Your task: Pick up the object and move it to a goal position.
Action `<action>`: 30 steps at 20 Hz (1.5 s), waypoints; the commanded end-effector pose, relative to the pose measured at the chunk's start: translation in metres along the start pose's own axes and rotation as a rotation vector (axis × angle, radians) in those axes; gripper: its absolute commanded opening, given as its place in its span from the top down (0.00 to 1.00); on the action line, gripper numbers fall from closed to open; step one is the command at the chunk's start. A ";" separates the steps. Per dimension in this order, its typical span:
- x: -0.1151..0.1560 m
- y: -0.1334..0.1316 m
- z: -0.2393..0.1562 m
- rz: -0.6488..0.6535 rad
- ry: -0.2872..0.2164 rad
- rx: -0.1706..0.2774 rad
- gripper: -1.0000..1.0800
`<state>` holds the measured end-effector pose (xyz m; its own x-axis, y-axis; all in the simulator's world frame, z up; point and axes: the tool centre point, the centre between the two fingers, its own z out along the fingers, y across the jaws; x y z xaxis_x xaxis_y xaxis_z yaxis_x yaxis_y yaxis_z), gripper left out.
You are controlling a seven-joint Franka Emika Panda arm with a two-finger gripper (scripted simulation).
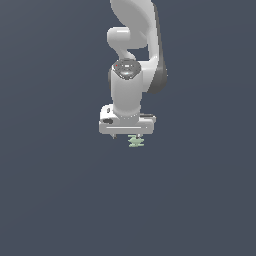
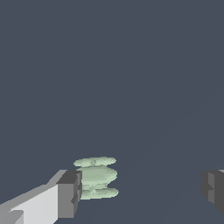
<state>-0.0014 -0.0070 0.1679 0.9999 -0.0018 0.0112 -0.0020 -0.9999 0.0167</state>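
The hand (image 1: pixel 127 136) is seen lowered over the plain dark surface, with its fingers spread well apart and nothing clamped between them. In the wrist view one finger pad (image 2: pixel 70 194) is found touching or just beside the pale green ridged object (image 2: pixel 96 177), while the other finger (image 2: pixel 213 189) is left well apart from it on the far side. In the exterior view the object is seen just under the hand's body, offset toward the exterior view's right rather than centred under it. No edge or corner of the surface is shown, so the object's place on it cannot be given; nor is any goal marker visible.

The step in hand is judged to be the approach for the grasp: the object is bracketed but not yet held. For the next move, the hand would probably need to be shifted so that the object sits midway between the fingers, or the fingers closed gently, since a one-sided contact could push so small a thing aside. Only then could it be lifted and carried.
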 end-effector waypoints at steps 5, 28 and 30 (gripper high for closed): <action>-0.002 -0.002 0.003 0.044 -0.001 0.002 0.04; -0.023 -0.024 0.032 0.546 -0.012 0.013 0.04; -0.026 -0.026 0.034 0.599 -0.013 0.014 0.04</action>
<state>-0.0250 0.0172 0.1351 0.8476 -0.5306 0.0028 -0.5306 -0.8476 -0.0009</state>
